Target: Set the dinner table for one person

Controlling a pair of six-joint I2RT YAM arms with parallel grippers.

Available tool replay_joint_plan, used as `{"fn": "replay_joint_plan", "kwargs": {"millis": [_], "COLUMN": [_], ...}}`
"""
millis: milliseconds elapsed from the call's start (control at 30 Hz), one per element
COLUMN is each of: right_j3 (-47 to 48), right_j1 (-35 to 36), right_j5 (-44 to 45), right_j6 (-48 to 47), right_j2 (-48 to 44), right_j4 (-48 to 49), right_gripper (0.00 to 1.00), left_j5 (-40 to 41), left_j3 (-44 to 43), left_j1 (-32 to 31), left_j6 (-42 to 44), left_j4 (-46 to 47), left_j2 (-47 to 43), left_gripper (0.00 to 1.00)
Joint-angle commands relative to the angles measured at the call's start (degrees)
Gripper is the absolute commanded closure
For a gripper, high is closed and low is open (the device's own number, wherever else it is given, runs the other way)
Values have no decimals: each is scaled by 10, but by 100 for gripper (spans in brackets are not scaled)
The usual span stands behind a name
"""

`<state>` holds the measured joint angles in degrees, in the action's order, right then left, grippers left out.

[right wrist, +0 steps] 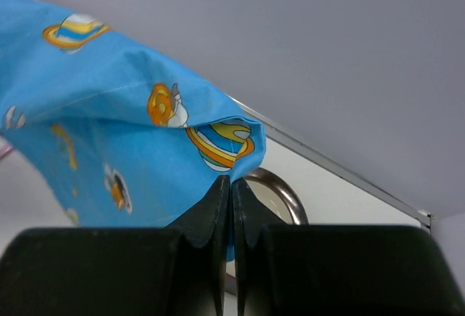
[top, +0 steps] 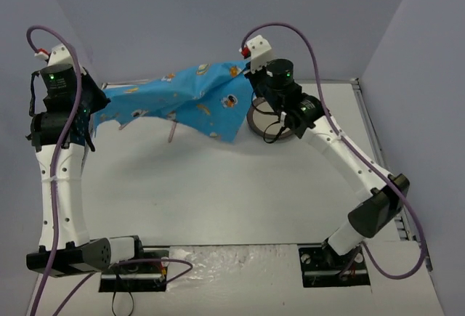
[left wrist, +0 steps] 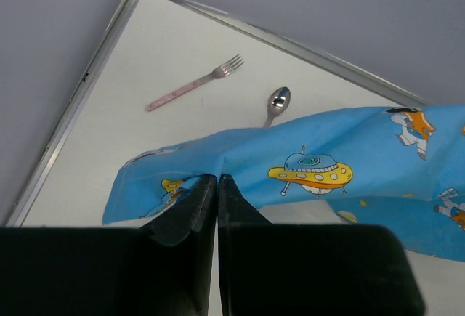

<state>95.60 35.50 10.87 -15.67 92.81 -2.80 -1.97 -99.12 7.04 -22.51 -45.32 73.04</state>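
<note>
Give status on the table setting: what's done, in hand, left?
Done: nothing laid yet. In hand: the left gripper and right gripper each pinch an edge of the blue mat, which is held stretched above the dinner table. Left: lay the mat flat, then probably arrange the metal dish, fork and spoon, all loose on the table.

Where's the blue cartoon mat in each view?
Top external: blue mat at upper centre, strung between both arms' jaws.
Left wrist: mat at lower right, corner pinched in the left jaws.
Right wrist: mat fills the left, edge pinched in the right jaws.
Shared landmark: the dinner table metal edge, also seen in the left wrist view and the right wrist view.
</note>
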Motion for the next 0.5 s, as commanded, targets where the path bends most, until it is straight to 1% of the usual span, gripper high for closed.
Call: {"fn": "replay_joint_plan", "kwargs": {"millis": [0, 67, 133, 167, 200, 233, 300, 367, 400, 467], "right_j3": [-123, -200, -261, -288, -327, -373, -421, -462, -480, -497], "right_j1": [29, 39, 52, 58, 71, 88, 114, 146, 160, 199], "right_j5": [-43, -64, -80, -84, -86, -88, -83, -76, -73, -64], "right_j6": [-2, 17, 33, 40, 49, 60, 84, 116, 130, 158], "right_j2": [-121, -161, -196, -203, -211, -225, -238, -248, -253, -263], "right_j4": [48, 57, 60, 60, 59, 59, 55, 49, 42, 31], "right_gripper": [100, 100, 100, 100, 100, 100, 100, 100, 100, 100], "left_j5": [-27, -22, -18, -16, -14, -13, -7, 0, 3, 9], "left_j3": [101, 162, 250, 270, 297, 341, 386, 410, 418, 423], "left_j1": [7, 12, 18, 22, 27, 34, 41, 48, 51, 53], "left_j6": [15, 5, -15, -20, -27, -38, -45, -50, -52, -55], "left_j4": [61, 57, 50, 46, 43, 41, 39, 34, 32, 25], "left_j2": [-85, -111, -130, -134, -137, -143, -145, -149, -152, -161], "left_gripper": [100, 100, 100, 99, 91, 80, 59, 37, 28, 15]}}
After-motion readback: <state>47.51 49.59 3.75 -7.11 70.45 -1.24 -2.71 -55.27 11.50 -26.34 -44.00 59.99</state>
